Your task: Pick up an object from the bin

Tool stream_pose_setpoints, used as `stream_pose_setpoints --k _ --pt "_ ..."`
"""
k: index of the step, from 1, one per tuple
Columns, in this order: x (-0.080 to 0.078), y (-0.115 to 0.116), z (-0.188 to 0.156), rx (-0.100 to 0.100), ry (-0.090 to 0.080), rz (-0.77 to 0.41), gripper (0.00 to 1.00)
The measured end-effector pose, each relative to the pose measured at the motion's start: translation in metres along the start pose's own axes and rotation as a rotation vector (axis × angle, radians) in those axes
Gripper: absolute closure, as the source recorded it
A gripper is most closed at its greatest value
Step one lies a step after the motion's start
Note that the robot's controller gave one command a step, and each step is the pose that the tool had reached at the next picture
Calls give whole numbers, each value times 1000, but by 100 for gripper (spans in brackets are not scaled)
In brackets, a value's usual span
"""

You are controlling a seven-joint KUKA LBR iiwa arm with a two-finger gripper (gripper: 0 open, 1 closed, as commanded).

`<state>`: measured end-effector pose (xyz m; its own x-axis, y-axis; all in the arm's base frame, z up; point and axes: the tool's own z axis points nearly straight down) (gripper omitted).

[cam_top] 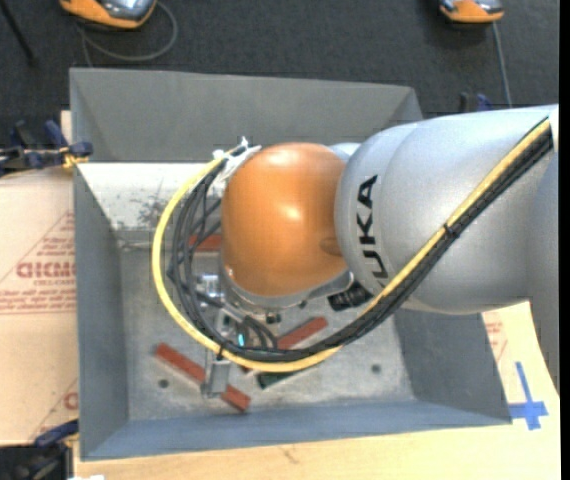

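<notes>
Camera view showed us the gripper beside a red stick in the bin. We couldn't tell its opening.

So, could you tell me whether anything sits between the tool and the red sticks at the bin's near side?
Nothing visible does: the tool is down right among the red sticks, which lie bare on the bin floor.

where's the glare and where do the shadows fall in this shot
Camera view: a soft highlight sits on the orange cover and along the top of the silver arm; the back wall of the bin is lit brightest; the arm shades the floor beneath it, so the end effector and the red-brown sticks beside it lie in dimmer light.
</notes>
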<state>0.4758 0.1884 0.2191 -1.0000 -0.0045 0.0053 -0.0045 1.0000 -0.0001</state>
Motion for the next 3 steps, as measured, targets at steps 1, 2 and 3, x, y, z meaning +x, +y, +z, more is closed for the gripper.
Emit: stream_pose_setpoints --k 1,2,3 --pt "-14 -31 152 0 -3 92 0" --pt "-5 -30 118 -3 -9 190 0" --pt "-3 -46 119 -1 -4 318 0"
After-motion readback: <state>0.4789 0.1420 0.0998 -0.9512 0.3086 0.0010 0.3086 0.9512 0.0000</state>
